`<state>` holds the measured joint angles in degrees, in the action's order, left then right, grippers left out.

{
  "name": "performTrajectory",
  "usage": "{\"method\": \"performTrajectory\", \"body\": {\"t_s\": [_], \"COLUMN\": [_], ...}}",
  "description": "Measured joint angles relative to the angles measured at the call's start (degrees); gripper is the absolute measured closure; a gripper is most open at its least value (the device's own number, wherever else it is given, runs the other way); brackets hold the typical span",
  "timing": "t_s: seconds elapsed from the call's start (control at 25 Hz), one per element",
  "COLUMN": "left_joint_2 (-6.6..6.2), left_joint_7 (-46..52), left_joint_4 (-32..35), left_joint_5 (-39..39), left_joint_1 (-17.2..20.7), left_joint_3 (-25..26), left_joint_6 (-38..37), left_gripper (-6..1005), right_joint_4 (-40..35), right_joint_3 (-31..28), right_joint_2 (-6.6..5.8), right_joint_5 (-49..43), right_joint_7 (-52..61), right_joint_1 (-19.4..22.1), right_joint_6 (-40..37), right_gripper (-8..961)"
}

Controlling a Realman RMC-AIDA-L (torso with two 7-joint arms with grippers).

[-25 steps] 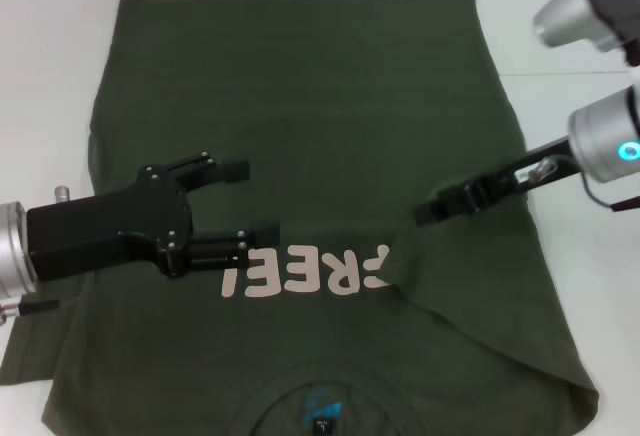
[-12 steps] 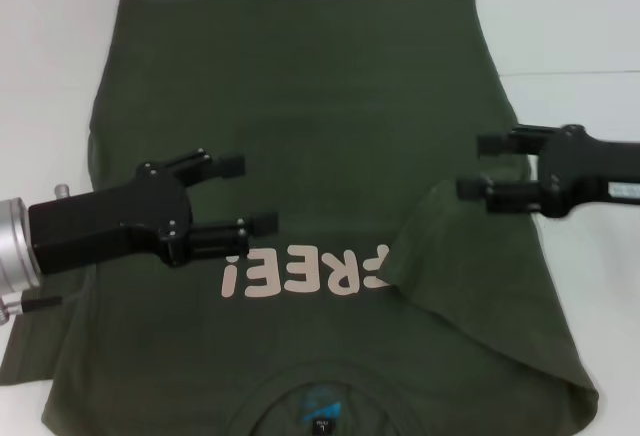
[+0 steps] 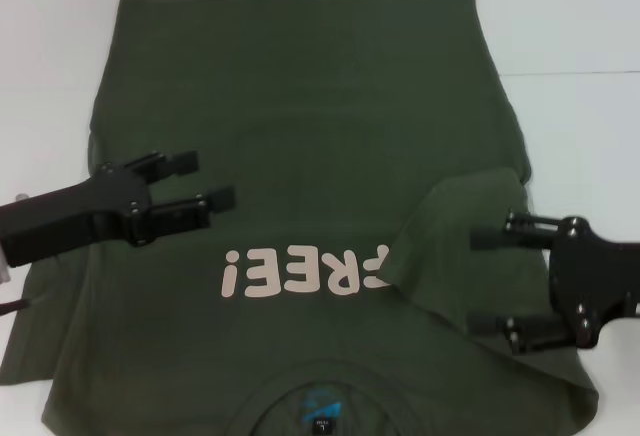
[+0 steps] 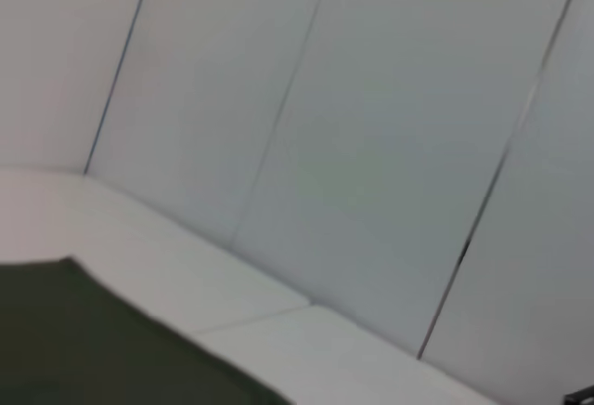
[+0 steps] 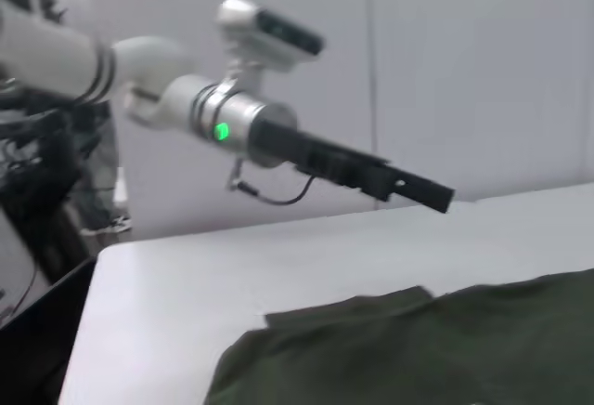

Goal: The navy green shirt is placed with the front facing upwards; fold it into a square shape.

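Note:
The navy green shirt (image 3: 300, 96) lies flat on the white table, front up, with the pale "FREE!" lettering (image 3: 300, 271) and the blue neck label (image 3: 320, 406) near me. Its right sleeve (image 3: 455, 226) is folded inward over the chest beside the lettering. My left gripper (image 3: 208, 178) is open and empty, above the shirt's left side. My right gripper (image 3: 480, 282) is open and empty, above the folded sleeve on the right. The shirt also shows in the left wrist view (image 4: 74, 340) and in the right wrist view (image 5: 418, 349), where the left gripper (image 5: 418, 191) reaches over the table.
The white table (image 3: 570, 36) extends beyond the shirt on the left, right and far sides. A pale panelled wall (image 4: 371, 145) stands behind it. The left sleeve (image 3: 30, 341) lies spread at the near left.
My right gripper let go of the folded sleeve, opened wide and drew back toward the near right. My left gripper drew back to the left. The sleeve stays folded over the chest.

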<state>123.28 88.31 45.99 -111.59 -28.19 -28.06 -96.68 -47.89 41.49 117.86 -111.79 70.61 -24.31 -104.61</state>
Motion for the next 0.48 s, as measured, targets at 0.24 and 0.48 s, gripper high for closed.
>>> {"method": "performTrajectory", "body": {"t_s": [0.24,0.48], "left_joint_2": [0.27,-0.28], "left_joint_7": [11.8,29.1], "left_joint_4": [10.1,20.5], "left_joint_5": [-7.9,-19.3], "left_joint_1": [2.7,3.4], "left_joint_3": [1.6,3.5], "left_joint_6": [-0.1,-2.1], "left_gripper": [68,68], "right_joint_4": [0.4,3.8], "right_joint_3": [0.1,0.8], "right_joint_2": [1.52,1.70], "right_joint_5": [-1.9,-2.0], "right_joint_7": [-2.0,-5.3], "right_joint_1": [0.1,-1.0], "right_joint_6": [0.5,1.7], "right_gripper": [37,38]}}
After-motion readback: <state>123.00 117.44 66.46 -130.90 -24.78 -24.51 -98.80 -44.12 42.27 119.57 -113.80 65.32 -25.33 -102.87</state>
